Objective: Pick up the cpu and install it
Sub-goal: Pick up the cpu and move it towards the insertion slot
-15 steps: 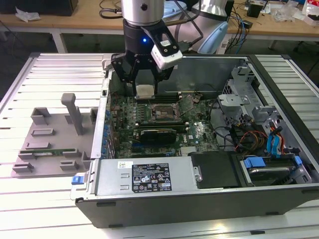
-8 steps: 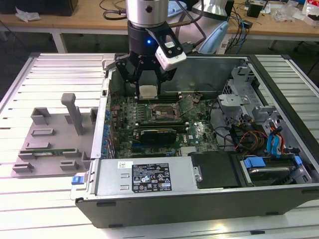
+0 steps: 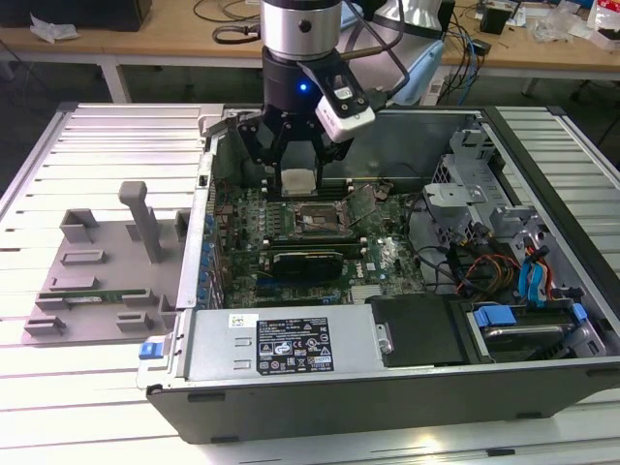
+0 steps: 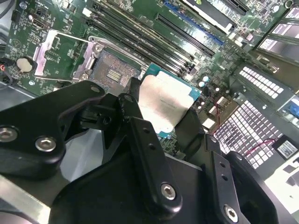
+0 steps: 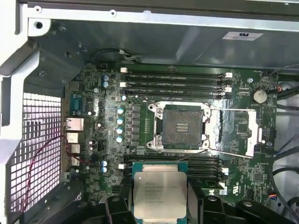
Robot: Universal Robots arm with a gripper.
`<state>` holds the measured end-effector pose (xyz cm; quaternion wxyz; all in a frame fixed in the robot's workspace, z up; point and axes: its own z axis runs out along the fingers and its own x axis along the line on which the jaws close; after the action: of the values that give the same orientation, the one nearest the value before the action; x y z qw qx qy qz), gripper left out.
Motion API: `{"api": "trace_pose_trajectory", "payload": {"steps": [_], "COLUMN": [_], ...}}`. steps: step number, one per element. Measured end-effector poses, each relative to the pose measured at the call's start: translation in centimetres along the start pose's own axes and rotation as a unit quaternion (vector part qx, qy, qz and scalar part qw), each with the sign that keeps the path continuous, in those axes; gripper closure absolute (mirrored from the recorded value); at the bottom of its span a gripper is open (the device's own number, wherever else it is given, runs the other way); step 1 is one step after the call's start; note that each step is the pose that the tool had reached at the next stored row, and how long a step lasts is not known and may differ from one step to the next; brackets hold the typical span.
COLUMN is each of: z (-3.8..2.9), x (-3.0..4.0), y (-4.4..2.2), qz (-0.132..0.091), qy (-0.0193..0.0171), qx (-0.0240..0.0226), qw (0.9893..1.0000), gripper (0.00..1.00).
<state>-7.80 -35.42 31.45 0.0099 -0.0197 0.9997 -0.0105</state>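
Exterior view, notes from the remote desk; all places taken from the socket [image 3: 318, 221].

- One slatted aluminium table [image 3: 116, 136], ribbed and pale, lying under everything.
- One computer case [image 3: 407, 392], an open-sided box of dark and grey sheet metal that encloses the socket.
- One grey plastic fixture [image 3: 116, 237], blocky with upright posts, well apart from the socket towards the exterior view's left, outside the case.
- One green motherboard [image 5: 243, 130], flat and densely populated, carrying the socket near its middle.
- One black gripper [image 3: 296, 182]. In the second wrist view I count two matte, bolted fingers [image 4: 140, 140], clenched on opposite edges of the cpu.
- One socket, seen in the first wrist view [image 5: 181, 126]: a dark square well, empty, contacts exposed. Its one bright metal load plate [image 5: 238, 135] is swung open beside it.
- One cpu [image 5: 160, 191], also seen in the second wrist view [image 4: 163, 105]: a flat square with a brushed silver lid and a green rim. It is held above the board just beside the socket, not seated in it.
- Four blue-topped cylindrical capacitors [image 5: 120, 125] in one column near the socket.
- One round silver coin cell [image 5: 258, 96], beyond the load plate.
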Motion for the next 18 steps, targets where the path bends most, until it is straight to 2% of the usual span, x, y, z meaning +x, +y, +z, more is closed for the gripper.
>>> {"api": "trace_pose_trajectory", "payload": {"steps": [12,18], "z": [0.96,1.68], "x": [0.0,0.01], "y": [0.07,0.1], "qz": [0.0,0.0], "qy": [0.0,0.0], "qx": [0.0,0.0], "qw": [1.0,1.0], "gripper": [0.45,0.45]}}
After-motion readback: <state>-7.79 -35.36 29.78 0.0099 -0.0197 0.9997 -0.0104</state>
